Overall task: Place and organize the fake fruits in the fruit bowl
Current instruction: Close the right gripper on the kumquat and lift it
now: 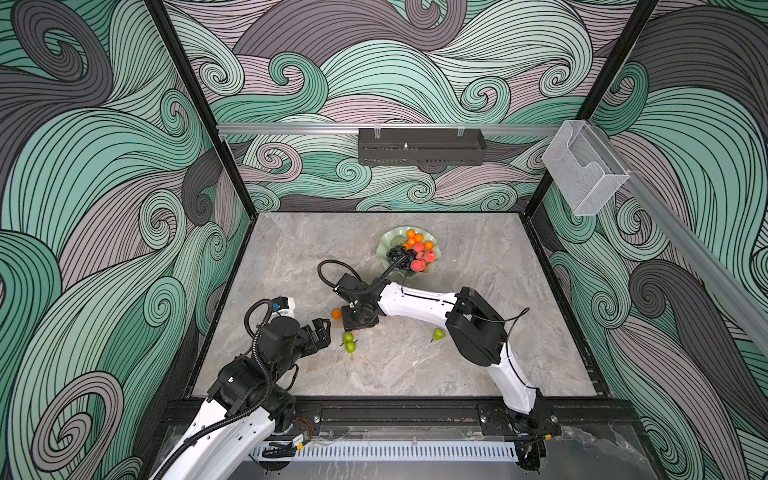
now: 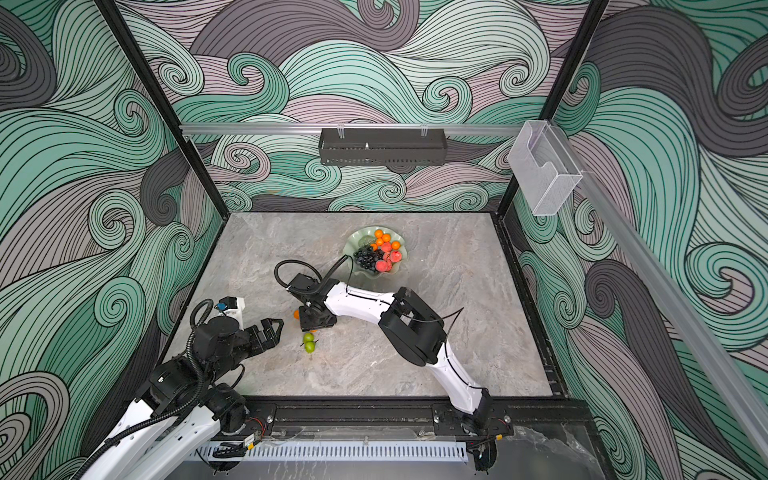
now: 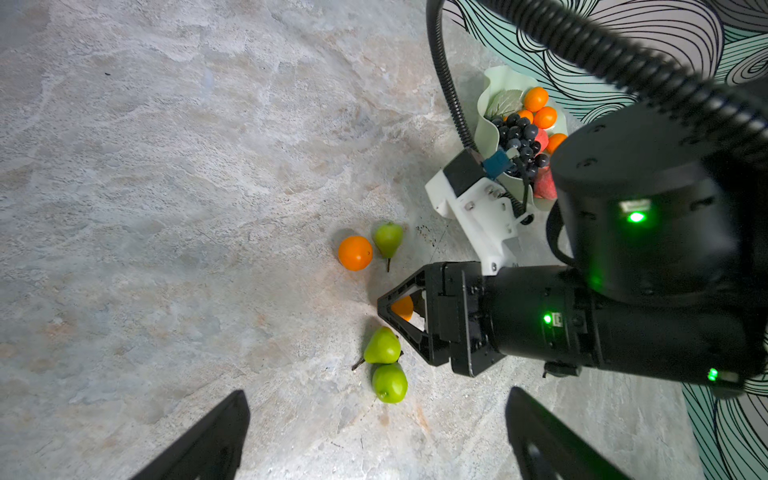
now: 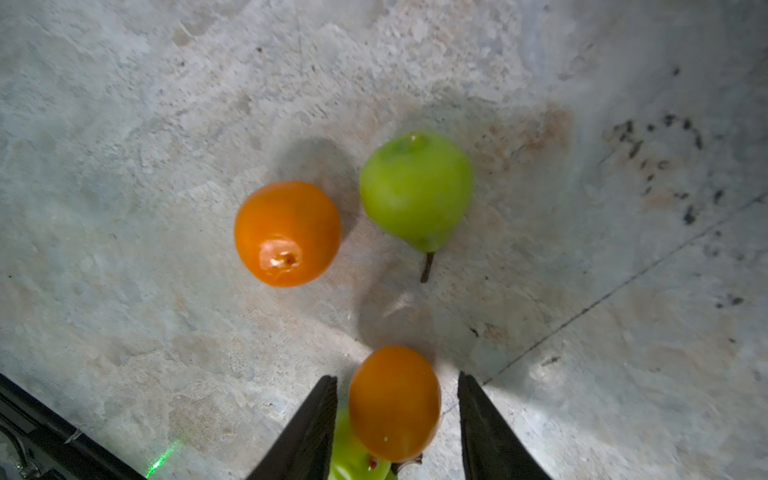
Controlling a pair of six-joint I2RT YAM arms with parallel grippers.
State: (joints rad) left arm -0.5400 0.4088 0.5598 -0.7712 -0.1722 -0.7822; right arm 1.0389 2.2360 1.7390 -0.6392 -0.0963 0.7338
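Note:
The mint fruit bowl stands at the back middle with oranges, peaches and the grape bunch in it. My right gripper points down at the table and is open. An orange sits between its fingers, with a gap on each side. A green pear lies right under that orange. Just beyond lie another orange and a pear. Two pears touch each other in front of my left gripper, which is open and empty.
One more pear lies on the near side of the right forearm. The right arm crosses the middle of the table in front of the bowl. A black basket and a clear box hang on the walls.

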